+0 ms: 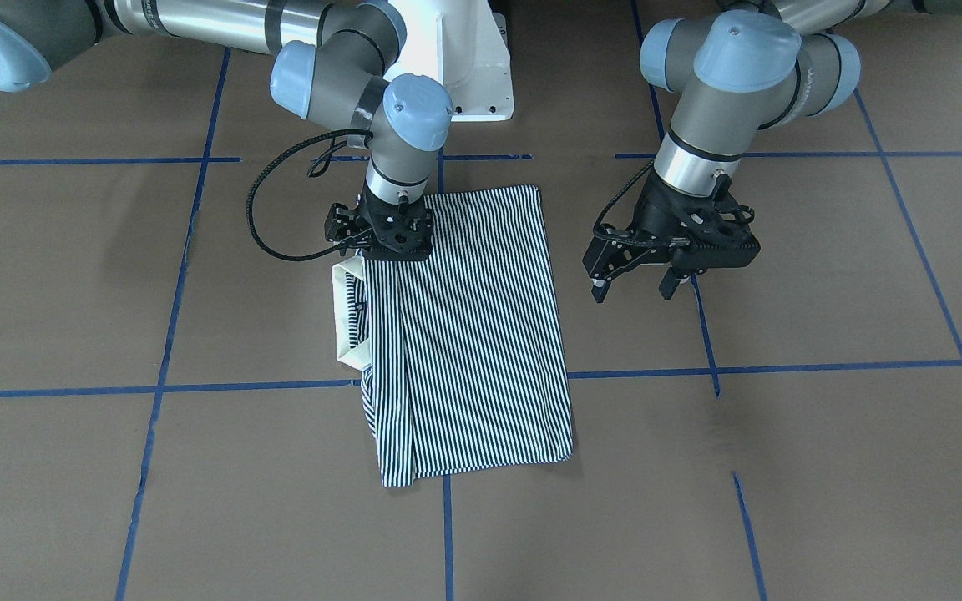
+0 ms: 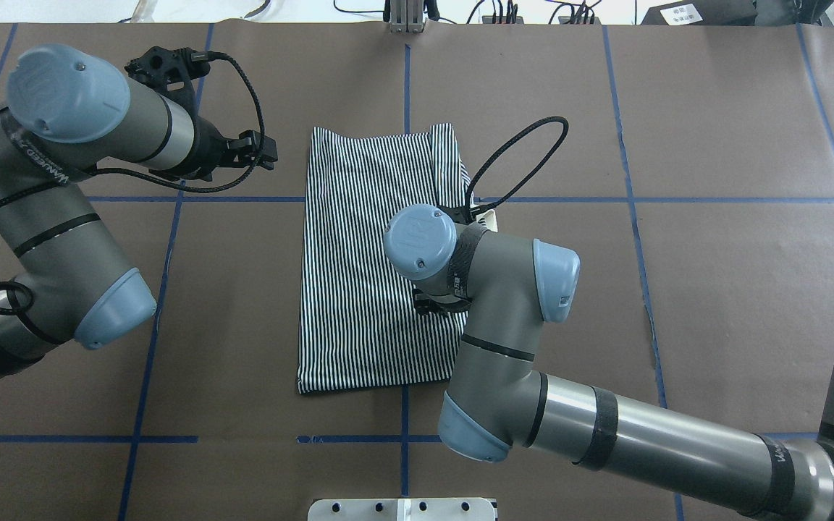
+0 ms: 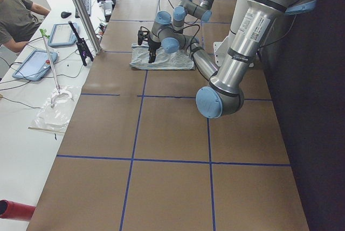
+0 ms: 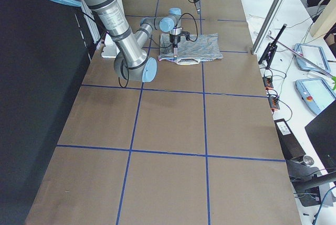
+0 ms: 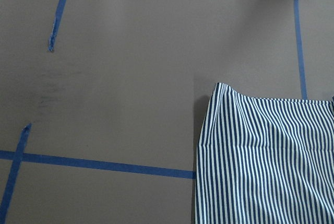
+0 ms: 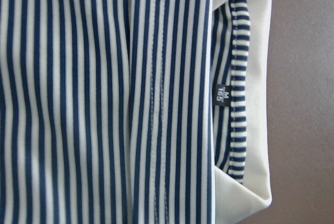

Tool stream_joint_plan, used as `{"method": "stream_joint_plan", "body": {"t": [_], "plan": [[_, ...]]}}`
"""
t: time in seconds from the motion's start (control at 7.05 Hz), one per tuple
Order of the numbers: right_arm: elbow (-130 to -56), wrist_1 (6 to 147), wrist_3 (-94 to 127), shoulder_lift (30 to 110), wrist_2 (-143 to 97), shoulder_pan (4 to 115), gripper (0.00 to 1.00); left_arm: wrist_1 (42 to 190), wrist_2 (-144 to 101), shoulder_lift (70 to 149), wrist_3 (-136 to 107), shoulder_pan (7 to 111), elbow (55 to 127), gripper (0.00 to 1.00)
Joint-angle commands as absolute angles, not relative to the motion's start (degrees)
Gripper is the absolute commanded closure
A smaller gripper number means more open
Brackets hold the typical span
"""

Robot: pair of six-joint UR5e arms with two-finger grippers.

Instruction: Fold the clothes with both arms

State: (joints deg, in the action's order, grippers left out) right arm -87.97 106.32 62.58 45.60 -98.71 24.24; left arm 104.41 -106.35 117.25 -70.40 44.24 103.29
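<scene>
Lying flat on the brown desk [image 1: 823, 467], the striped polo shirt [image 1: 481, 334] is folded into a long rectangle, with its cream collar [image 1: 342, 325] sticking out along one long edge. The right end effector [image 1: 393, 250] points straight down over that collar-side edge, close above or on the fabric. Its own body hides its fingers, so it cannot be told whether they are spread or clamped. Its wrist camera shows stripes, the collar and a small size label [image 6: 223, 95] directly beneath it. The left end effector [image 1: 631, 294] hangs above bare desk, apart from the shirt's opposite long edge, fingers spread wide with nothing between them. Blue tape lines [image 1: 782, 367] cross the desk.
</scene>
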Motion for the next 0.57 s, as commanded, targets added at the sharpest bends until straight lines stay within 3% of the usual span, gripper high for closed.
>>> {"method": "stream_joint_plan", "body": {"t": [0.0, 0.43], "plan": [[-88.1, 106.6, 62.0, 46.3, -98.7, 24.5, 0.00, 104.4, -106.3, 117.2, -70.4, 44.2, 103.2, 0.00], [-88.5, 107.2, 61.3, 46.9, -98.7, 25.2, 0.00, 104.6, -106.3, 117.2, -70.4, 44.1, 103.2, 0.00]]}}
